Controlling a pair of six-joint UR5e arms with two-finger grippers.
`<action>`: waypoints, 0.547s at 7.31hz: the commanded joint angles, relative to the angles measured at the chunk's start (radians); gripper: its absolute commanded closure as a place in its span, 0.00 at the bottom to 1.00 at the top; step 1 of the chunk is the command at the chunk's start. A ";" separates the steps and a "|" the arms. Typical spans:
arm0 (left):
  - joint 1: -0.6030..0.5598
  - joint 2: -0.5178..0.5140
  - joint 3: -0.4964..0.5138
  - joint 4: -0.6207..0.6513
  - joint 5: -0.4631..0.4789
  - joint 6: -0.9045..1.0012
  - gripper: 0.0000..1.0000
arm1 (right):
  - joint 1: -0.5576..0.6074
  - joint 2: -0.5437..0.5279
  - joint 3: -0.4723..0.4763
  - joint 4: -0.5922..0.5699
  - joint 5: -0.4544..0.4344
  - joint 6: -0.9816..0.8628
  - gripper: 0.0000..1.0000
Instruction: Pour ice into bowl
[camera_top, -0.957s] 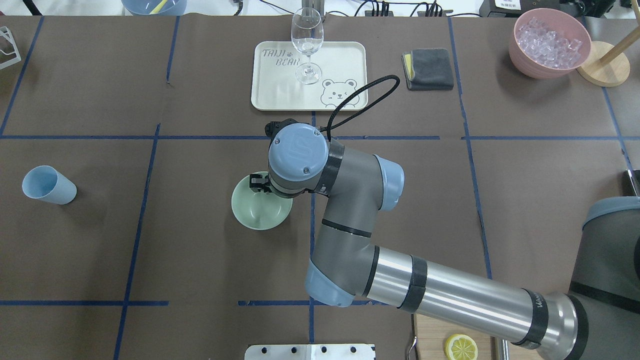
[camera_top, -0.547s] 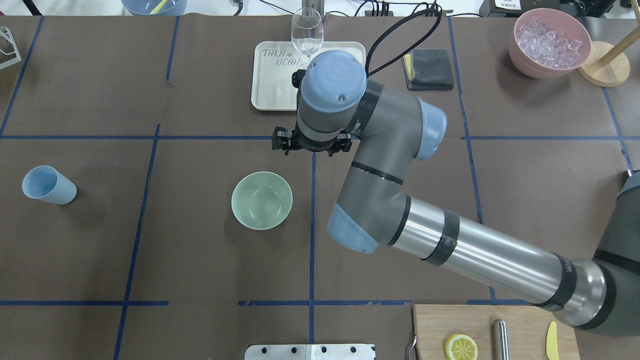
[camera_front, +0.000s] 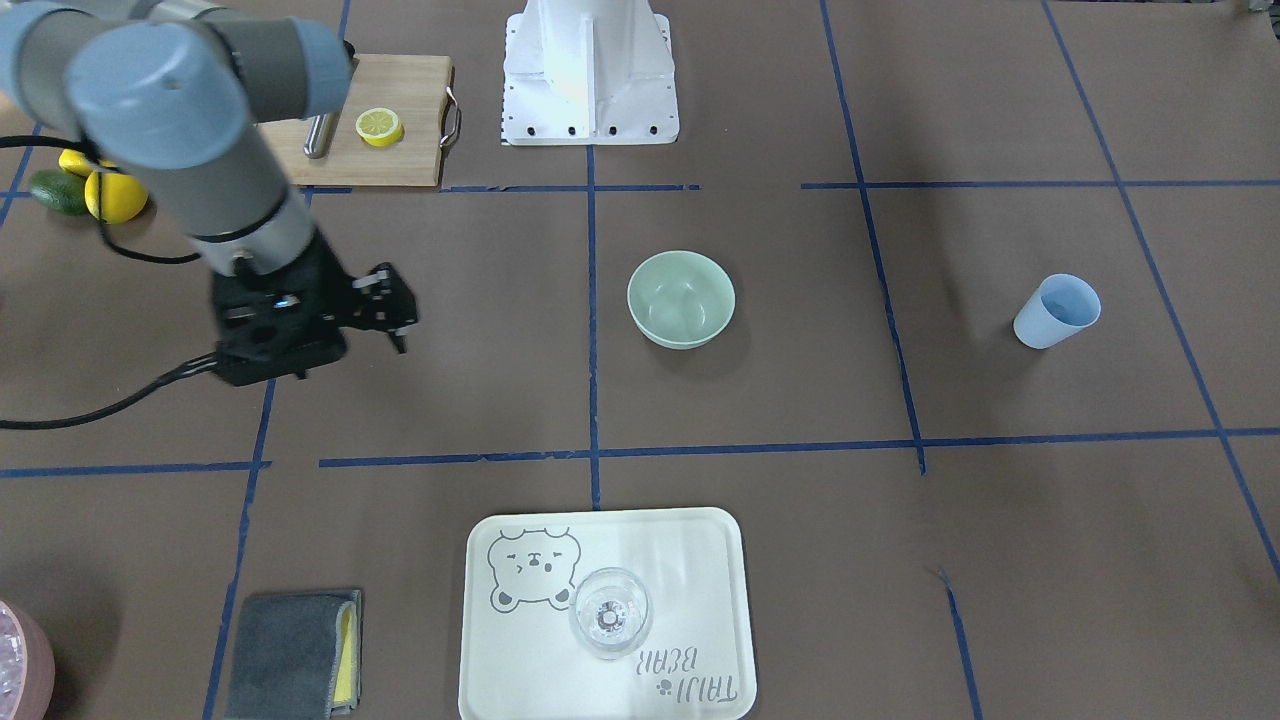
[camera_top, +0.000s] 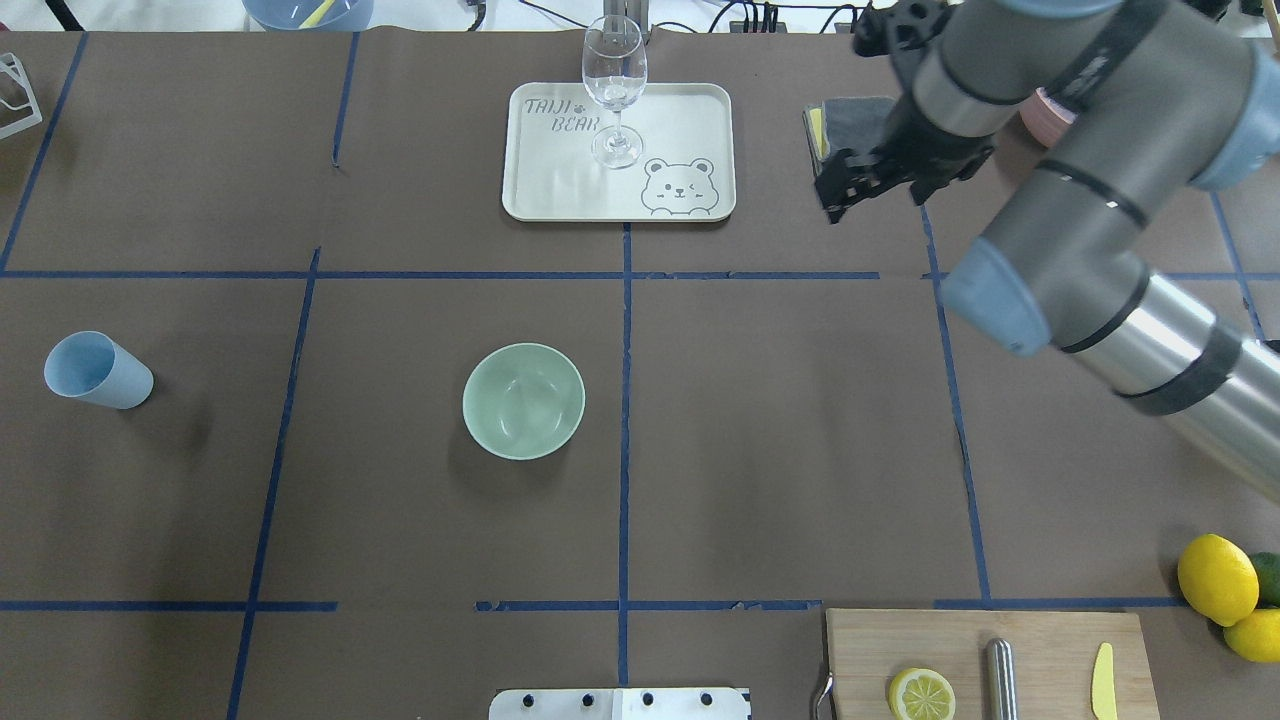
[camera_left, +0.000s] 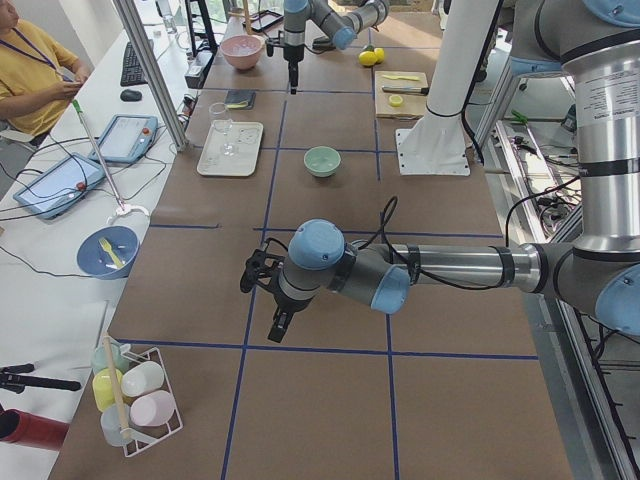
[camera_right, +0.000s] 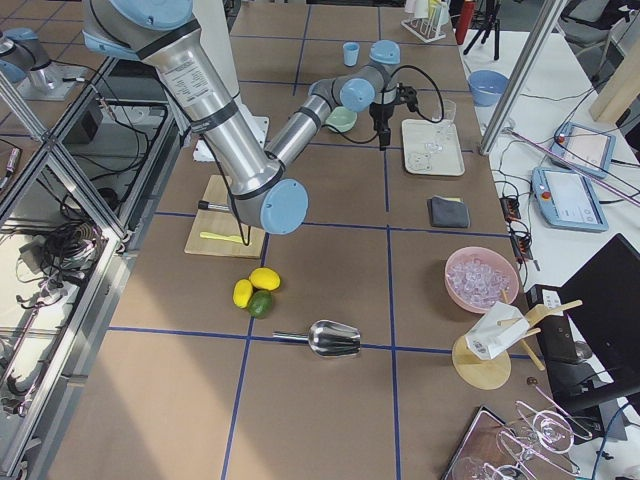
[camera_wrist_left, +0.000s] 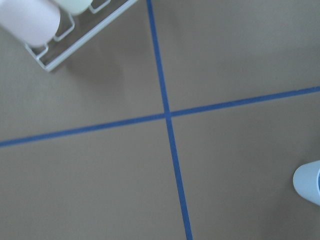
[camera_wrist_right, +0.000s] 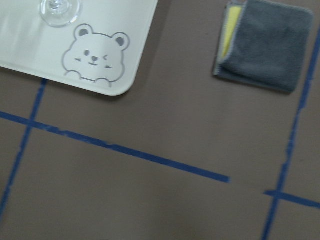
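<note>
Ice, right side view: ice (camera_right: 480, 277) lies heaped in the pink tub (camera_right: 482, 309), close to the table's right edge.
Bowl, front-facing view: bowl (camera_front: 681, 298) stands upright at mid-table, mouth up; it is round, so it has no long axis. Bare paper rings it on every side.
Right gripper, front-facing view: right gripper (camera_front: 390, 312) hangs left of the bowl, well apart from it, jaws spread and empty.
Room, overhead view: table (camera_top: 780, 420) lies bare right of the bowl as far as the cutting board (camera_top: 1040, 640) at the near edge. The light blue cup (camera_top: 98, 370) stands well off to the left. The tray (camera_top: 520, 150) with the wine glass (camera_top: 615, 80) sits beyond the bowl.
Right gripper, overhead view: it is over the gray cloth (camera_top: 848, 118) at far right, and the arm hides most of the pink tub.
Left gripper, left side view: left gripper (camera_left: 265, 298) hovers above the paper at the near end; I cannot tell whether it is spread or closed.
Left wrist view: tape cross (camera_wrist_left: 167, 115) is below, the light blue cup is cut by the right edge, and a rack (camera_wrist_left: 80, 35) corner is upper left.
Right wrist view: tray corner and gray cloth lie apart, with bare paper between.
</note>
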 joint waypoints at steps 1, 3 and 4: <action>-0.002 -0.051 0.043 -0.232 -0.011 -0.018 0.00 | 0.216 -0.182 0.009 -0.003 0.092 -0.353 0.00; 0.047 -0.060 0.038 -0.406 -0.011 -0.283 0.00 | 0.328 -0.323 0.014 0.008 0.111 -0.557 0.00; 0.119 -0.059 0.037 -0.485 0.003 -0.410 0.00 | 0.355 -0.404 0.014 0.029 0.105 -0.627 0.00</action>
